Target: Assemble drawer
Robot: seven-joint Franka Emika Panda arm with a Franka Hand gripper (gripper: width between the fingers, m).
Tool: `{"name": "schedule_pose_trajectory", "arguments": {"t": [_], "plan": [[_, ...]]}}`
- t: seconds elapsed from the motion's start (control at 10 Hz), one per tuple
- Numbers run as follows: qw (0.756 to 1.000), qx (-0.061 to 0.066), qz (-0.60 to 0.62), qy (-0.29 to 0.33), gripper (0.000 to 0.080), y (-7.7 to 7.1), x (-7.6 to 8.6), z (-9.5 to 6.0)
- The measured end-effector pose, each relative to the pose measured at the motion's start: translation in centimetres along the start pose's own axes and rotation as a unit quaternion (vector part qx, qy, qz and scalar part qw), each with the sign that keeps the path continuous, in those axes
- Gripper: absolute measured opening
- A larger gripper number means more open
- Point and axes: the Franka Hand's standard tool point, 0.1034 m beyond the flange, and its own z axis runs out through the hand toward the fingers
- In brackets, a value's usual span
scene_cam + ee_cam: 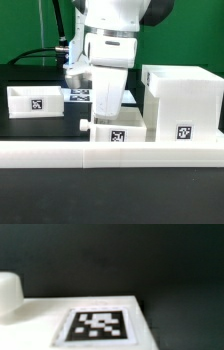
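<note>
Long low white rail (60, 155) runs across the front of the black table (40, 128). Behind it, toward the exterior view's right, stands the big boxy drawer housing (180, 100). The near tray (120, 132), open-topped, sits just beside the housing. The far tray (35, 100) lies well apart from it, past the arm. The gripper (106, 114) hangs low over the near tray; whether its fingers are spread or closed cannot be told. Each tray looks light, rigid and smooth, so pinching one thin upright wall seems the safest hold.
</note>
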Motion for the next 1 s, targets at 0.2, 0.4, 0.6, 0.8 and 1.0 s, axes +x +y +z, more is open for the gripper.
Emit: {"name": "schedule_pose_trajectory", "arguments": {"t": [0.2, 0.4, 0.6, 0.8, 1.0], "plan": [[1.000, -0.003, -0.001, 0.002, 0.0041, 0.2, 0.4, -0.1], [1.000, -0.013, -0.003, 0.005, 0.0041, 0.5, 0.8, -0.2], [1.000, -0.016, -0.002, 0.006, 0.0041, 0.3, 0.7, -0.1], [1.000, -0.016, -0.005, 0.007, 0.0041, 0.3, 1.2, 0.0], [1.000, -0.016, -0.014, 0.004, 0.0041, 0.4, 1.7, -0.2]]}}
